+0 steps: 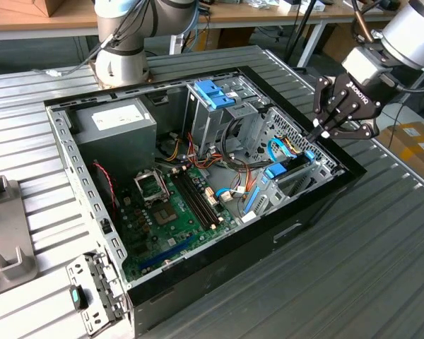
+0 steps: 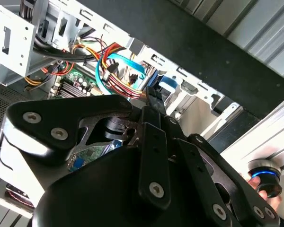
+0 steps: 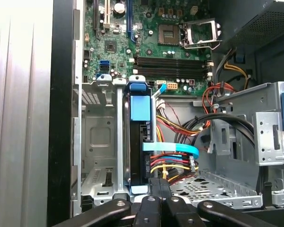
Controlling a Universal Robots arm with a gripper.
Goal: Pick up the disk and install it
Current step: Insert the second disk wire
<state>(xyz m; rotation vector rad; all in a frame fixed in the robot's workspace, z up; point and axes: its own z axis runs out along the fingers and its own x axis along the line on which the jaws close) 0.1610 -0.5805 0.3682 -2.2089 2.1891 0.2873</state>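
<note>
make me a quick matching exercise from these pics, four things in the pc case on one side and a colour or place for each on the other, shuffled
Things
1. disk
2. claw
3. power-supply box
4. flat cable

Descriptions
A. light blue, running across from the disk's side
B. grey with a white label, in the case corner nearest the arm's base
C. black, at the case's edge on the exterior view's right
D. standing on edge in the metal bay, with blue plastic at its ends

Pairs: 1-D, 2-C, 3-B, 4-A
</note>
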